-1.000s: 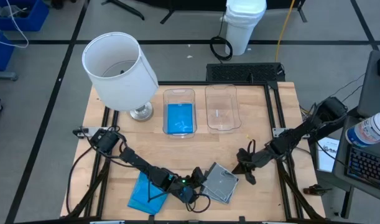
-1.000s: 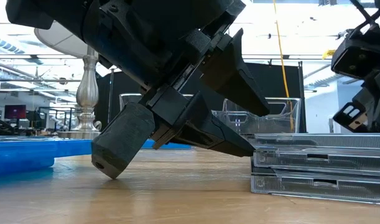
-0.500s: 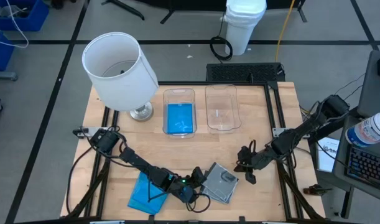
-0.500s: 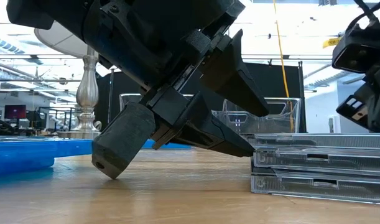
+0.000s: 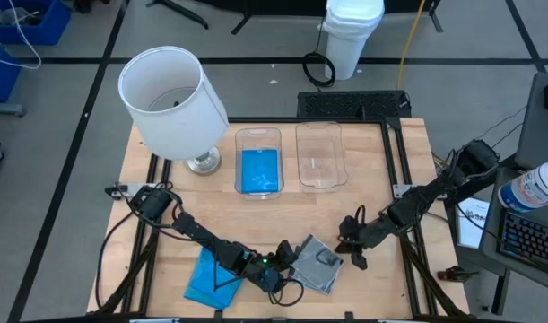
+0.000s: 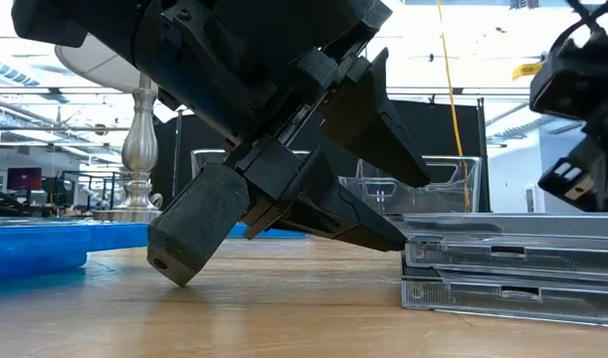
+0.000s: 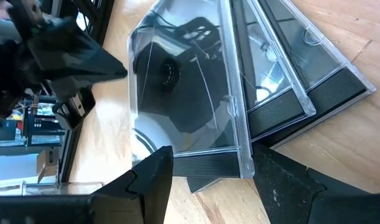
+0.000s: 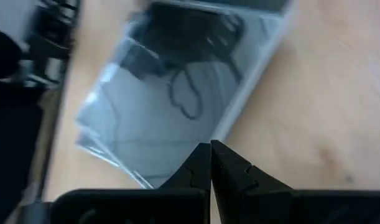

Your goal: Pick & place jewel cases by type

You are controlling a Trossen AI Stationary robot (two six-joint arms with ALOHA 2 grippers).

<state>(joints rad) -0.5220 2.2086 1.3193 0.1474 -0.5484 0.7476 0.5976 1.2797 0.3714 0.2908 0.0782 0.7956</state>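
On the wooden table [image 5: 202, 211], flat bright blue plastic cases [image 5: 204, 276] lie leftmost. Next, the left gripper [image 5: 282, 269] spreads its fingers around the stack of clear, grey-lined cases [image 5: 318, 266]. They look light, stiff, slippery; grab edges. The right gripper [image 5: 349, 244], fingers clenched empty, hovers just beside them.

No legible text, labels, brands, numbers or signs in any view.

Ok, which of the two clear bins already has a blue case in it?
The bin nearer the lamp: the left bin holds a blue jewel case on its floor. The right bin beside it shows only clear plastic.
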